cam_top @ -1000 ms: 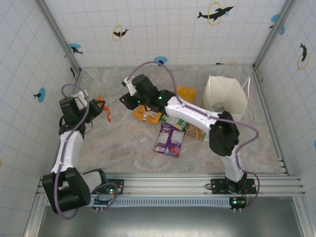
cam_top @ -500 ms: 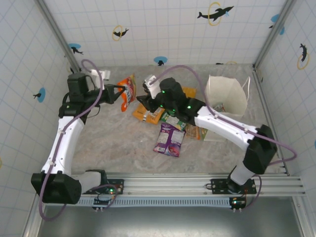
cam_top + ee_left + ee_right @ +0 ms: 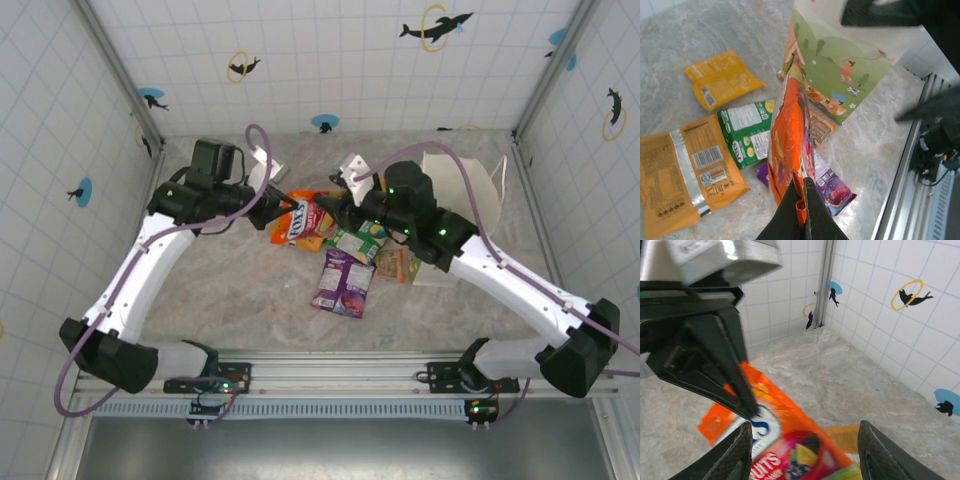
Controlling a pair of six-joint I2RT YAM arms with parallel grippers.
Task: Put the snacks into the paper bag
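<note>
My left gripper is shut on one edge of an orange snack packet, held above the pile in the middle of the table. In the left wrist view that packet hangs edge-on from my pinched fingertips. My right gripper faces it from the right, open, and the packet's printed face lies between its fingers without touching them. The white paper bag stands upright at the back right, partly behind my right arm. Its printed side is just beyond the held packet.
Other snacks lie on the marble table: a purple packet, a green one, a large orange one, a yellow-orange one and a small brown one. A metal rail runs along the near edge, and tiled walls close in the sides.
My left arm swung from the far left to the middle, carrying the orange packet. My right arm drew back to the right, turned to face the packet, and its jaws widened a little.
</note>
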